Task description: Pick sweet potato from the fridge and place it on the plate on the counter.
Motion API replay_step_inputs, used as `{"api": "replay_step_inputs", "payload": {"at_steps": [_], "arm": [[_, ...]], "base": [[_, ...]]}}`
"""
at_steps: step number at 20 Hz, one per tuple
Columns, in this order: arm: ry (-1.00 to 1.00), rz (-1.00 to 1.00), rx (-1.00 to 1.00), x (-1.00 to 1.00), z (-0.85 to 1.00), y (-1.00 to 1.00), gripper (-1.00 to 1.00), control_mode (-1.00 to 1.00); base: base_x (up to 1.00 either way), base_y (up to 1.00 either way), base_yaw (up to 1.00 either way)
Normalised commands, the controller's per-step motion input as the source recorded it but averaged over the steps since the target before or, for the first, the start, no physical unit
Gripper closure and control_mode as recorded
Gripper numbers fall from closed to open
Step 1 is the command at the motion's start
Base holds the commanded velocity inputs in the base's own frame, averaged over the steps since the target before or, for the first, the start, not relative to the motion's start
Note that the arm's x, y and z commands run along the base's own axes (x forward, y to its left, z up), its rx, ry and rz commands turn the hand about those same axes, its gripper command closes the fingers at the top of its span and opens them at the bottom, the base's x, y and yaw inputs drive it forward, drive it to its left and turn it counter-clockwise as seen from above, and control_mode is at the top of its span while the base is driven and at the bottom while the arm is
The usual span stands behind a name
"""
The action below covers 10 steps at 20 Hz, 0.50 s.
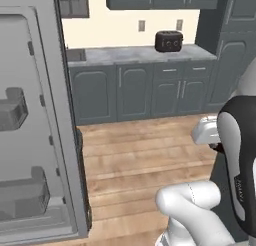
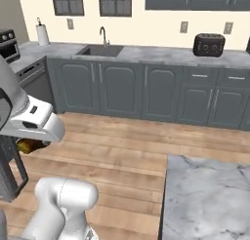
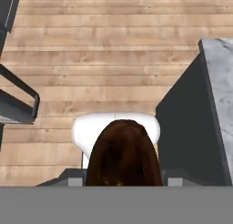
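Observation:
The sweet potato (image 3: 123,155), a dark reddish-brown lump, sits low in the hand view with my gripper (image 3: 124,180) shut on it, hanging over the wooden floor. In the right base view it peeks out brownish (image 2: 30,145) under my white hand (image 2: 35,122). The fridge's open door (image 1: 30,115), light grey inside with bins, stands to my left. A marbled counter (image 2: 210,195) lies to my right, and its edge (image 3: 220,77) shows in the hand view. The blue plate is out of view.
A back counter (image 2: 146,52) over dark grey cabinets carries a black toaster (image 2: 209,44), a sink (image 2: 100,50) and a paper towel roll (image 2: 43,34). Wooden floor (image 1: 145,155) spreads between it and me. A small countertop oven stands far left.

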Motion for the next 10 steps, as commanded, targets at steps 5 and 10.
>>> {"api": "replay_step_inputs", "payload": {"at_steps": [5,10], "arm": [[0.0,0.0,0.0,0.0,0.0,0.0,1.0,1.0],[0.0,0.0,0.0,0.0,0.0,0.0,1.0,1.0]], "base": [[0.83,-0.03,0.08],[0.93,-0.04,0.05]]}}
